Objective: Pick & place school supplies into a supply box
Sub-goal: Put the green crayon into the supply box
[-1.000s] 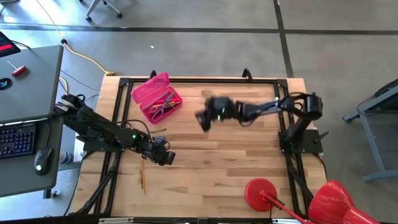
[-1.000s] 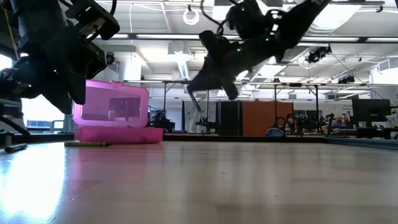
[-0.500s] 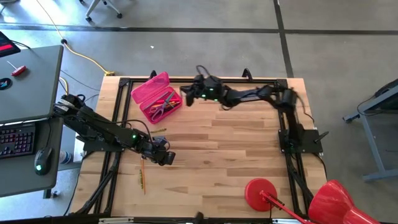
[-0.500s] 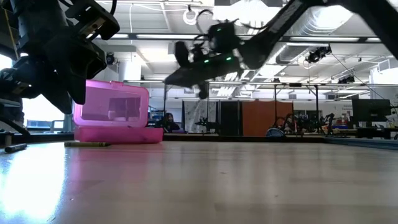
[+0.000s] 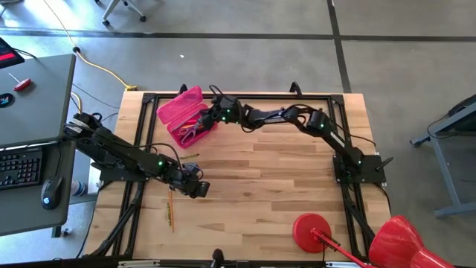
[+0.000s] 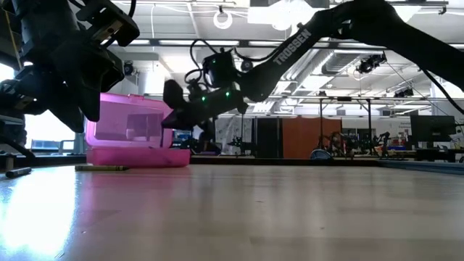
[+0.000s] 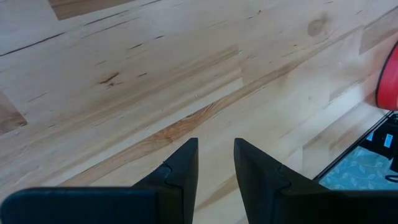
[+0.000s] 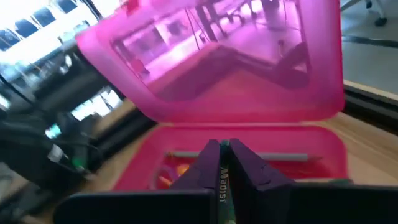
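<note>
The pink supply box [image 5: 184, 115] stands at the table's far left with its lid up; scissors [image 5: 195, 128] and a grey pencil [image 8: 261, 157] lie inside. My right gripper [image 5: 205, 119] hovers at the box's right rim, shut on a green pencil [image 8: 222, 185]. My left gripper [image 5: 198, 187] hangs open over bare wood near the left side, nothing between its fingers [image 7: 186, 163]. An orange pencil [image 5: 170, 209] lies flat on the table below it, and a small dark piece [image 5: 190, 155] lies nearer the box. My right gripper pinches the green pencil's lettered shaft [image 8: 222, 180] between its two fingers [image 8: 245, 168]. The pencil runs along the fingers, not across them. The fingers come nearly level from the table's right side, a little downward. The pencil is lifted clear, over the box's open tray.
A red round disc with a handle [image 5: 312, 231] sits at the near right, with a big red object [image 5: 398, 242] beyond the table's corner. A pencil [image 6: 101, 168] and a dark pen [image 6: 18, 172] lie on the wood left of the box in the low view.
My right gripper has swept from the table's middle toward the far left, up to the pink box, sinking a little and staying shut on the pencil. The right arm has stretched out along the far edge.
</note>
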Robot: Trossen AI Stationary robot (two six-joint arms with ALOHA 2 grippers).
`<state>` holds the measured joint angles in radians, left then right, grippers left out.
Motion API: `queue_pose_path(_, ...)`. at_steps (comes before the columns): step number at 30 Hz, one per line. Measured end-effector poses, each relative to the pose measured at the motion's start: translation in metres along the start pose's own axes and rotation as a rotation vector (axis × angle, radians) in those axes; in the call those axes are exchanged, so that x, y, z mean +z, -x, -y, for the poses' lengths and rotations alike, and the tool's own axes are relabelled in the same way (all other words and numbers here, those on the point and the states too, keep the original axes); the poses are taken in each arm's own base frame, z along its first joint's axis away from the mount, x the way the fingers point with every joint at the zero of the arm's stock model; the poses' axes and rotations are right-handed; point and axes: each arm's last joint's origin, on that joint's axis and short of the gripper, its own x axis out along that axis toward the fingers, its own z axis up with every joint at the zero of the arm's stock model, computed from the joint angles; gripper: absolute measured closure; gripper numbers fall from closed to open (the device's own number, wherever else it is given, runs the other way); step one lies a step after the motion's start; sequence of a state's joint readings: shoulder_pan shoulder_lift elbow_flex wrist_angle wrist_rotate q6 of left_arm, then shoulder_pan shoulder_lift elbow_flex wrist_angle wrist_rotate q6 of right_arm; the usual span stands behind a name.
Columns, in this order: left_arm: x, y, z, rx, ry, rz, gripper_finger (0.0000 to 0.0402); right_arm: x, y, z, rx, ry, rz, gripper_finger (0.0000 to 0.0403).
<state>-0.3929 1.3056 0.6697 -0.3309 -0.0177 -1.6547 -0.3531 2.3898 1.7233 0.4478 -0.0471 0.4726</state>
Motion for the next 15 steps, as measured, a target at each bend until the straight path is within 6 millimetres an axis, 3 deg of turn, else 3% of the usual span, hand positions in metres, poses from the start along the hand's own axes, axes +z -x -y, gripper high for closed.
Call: queue_pose_path(15, 0.000, 0.000, 0.000, 0.000, 0.000, -0.001, 0.0268, -0.007, 0.002, 0.013, -0.093, 0.008, -0.111, 0.0400)
